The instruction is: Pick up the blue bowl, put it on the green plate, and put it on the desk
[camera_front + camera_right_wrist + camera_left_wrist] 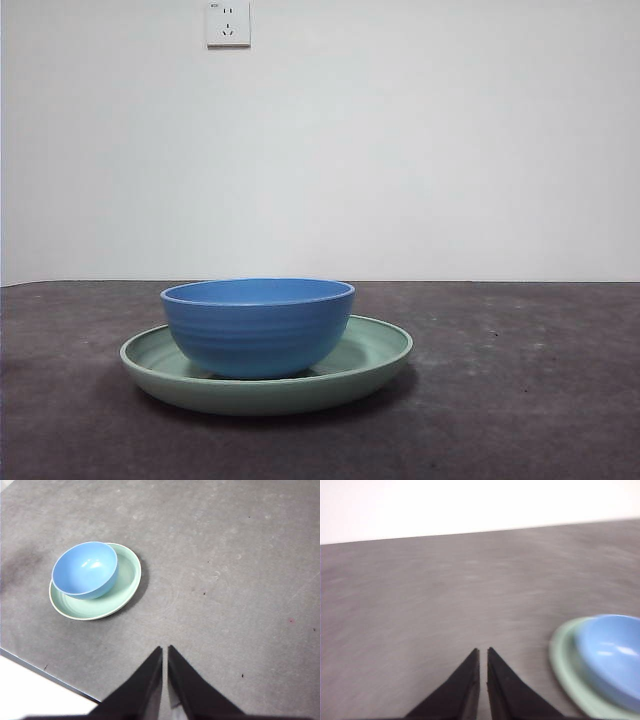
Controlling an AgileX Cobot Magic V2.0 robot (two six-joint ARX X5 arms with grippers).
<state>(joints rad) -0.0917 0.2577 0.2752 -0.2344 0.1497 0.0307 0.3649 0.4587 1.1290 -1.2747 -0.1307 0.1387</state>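
A: Where's the round, matte medium-blue bowl [258,325]?

B: Upright inside the wide, glossy pale mint-green plate [375,352], touching its floor, set toward the plate's nine o'clock in the front view. Both sit on the dark grey-brown speckled tabletop [520,400].

A: And the claws?

B: Left claw [483,652] hangs over bare tabletop near the plate, jaws closed on nothing. Right claw [165,650] is high and well apart, likewise closed and empty.

A: So which step?

B: I'd say stacking is done. The bowl can stay on the plate.
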